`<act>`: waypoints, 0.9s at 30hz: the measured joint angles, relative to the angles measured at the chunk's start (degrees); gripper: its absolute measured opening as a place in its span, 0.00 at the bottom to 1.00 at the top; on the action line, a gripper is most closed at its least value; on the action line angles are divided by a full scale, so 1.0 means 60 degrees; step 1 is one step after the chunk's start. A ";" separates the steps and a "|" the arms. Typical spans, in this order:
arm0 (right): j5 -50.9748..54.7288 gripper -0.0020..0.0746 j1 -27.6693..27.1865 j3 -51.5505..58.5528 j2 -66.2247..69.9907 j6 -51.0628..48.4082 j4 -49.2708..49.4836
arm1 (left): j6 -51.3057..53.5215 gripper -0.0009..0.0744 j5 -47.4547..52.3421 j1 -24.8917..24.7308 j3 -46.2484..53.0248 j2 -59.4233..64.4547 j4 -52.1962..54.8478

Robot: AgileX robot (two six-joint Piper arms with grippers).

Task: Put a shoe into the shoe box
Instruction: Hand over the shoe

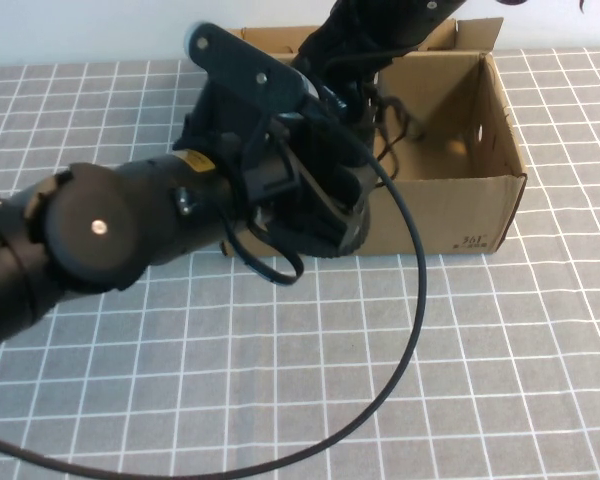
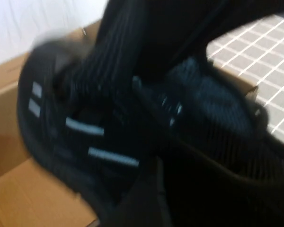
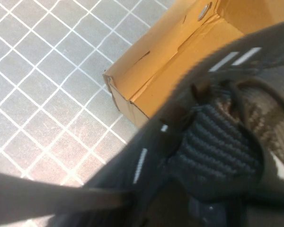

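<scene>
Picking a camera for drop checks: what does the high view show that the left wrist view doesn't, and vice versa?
High only: the whole shoe box; the left pincer over its near wall; the right pincer, shut, coming in over its far side. Left wrist only: the pale side dashes of the shoe. Both: black shoe against brown cardboard.

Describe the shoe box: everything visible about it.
The shoe box is plain brown corrugated cardboard, rectangular, open on top with flaps standing upright. It has a round hole in its right side wall and small dark print on the near right corner. It sits on the grey checked table cloth at the far middle. The left gripper and the black shoe cover its left part; its right half looks empty.
</scene>
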 joint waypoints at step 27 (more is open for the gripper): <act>0.0137 0.02 -0.0070 0.0000 0.0000 0.0000 -0.0180 | 0.0717 0.29 -0.0753 0.0000 0.0000 0.0510 -0.0073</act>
